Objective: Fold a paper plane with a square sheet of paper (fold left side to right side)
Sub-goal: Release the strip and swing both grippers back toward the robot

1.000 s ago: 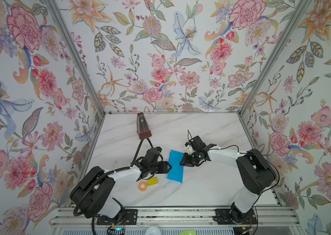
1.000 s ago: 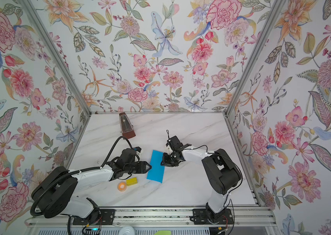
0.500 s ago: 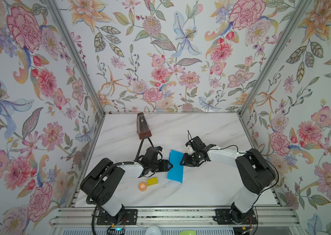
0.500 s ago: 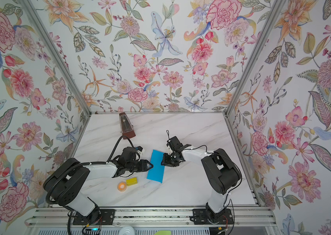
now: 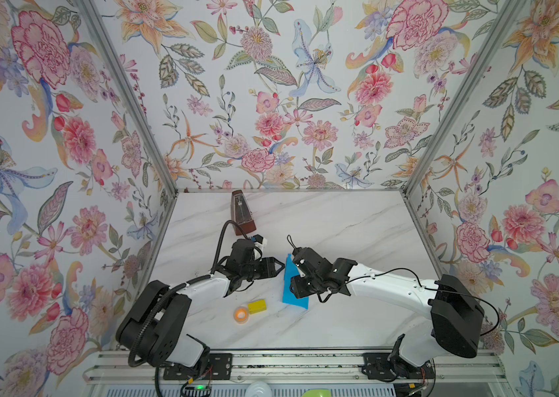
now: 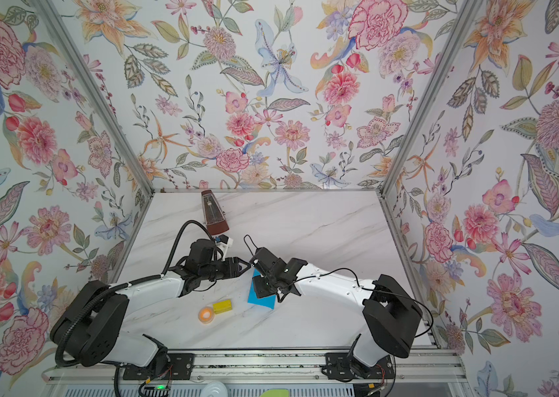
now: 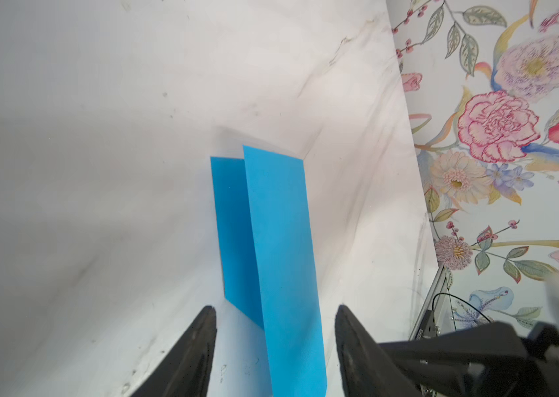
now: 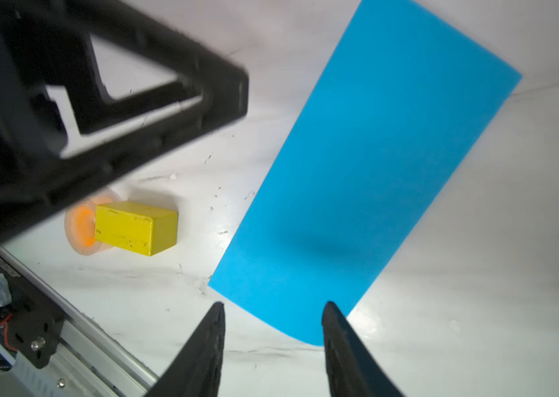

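The blue sheet of paper (image 5: 287,280) was seen folded in half on the tabletop (image 5: 340,223), its upper flap raised off the lower one (a loose crease). It lay between the left fingers (image 7: 199,343) and right fingers (image 8: 209,343), both spread apart, gripping nothing. In both top views its middle was covered by the right arm's end.

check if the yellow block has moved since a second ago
No. The yellow block still lies beside the orange tape roll, at the same spot relative to the front rail in a top view.
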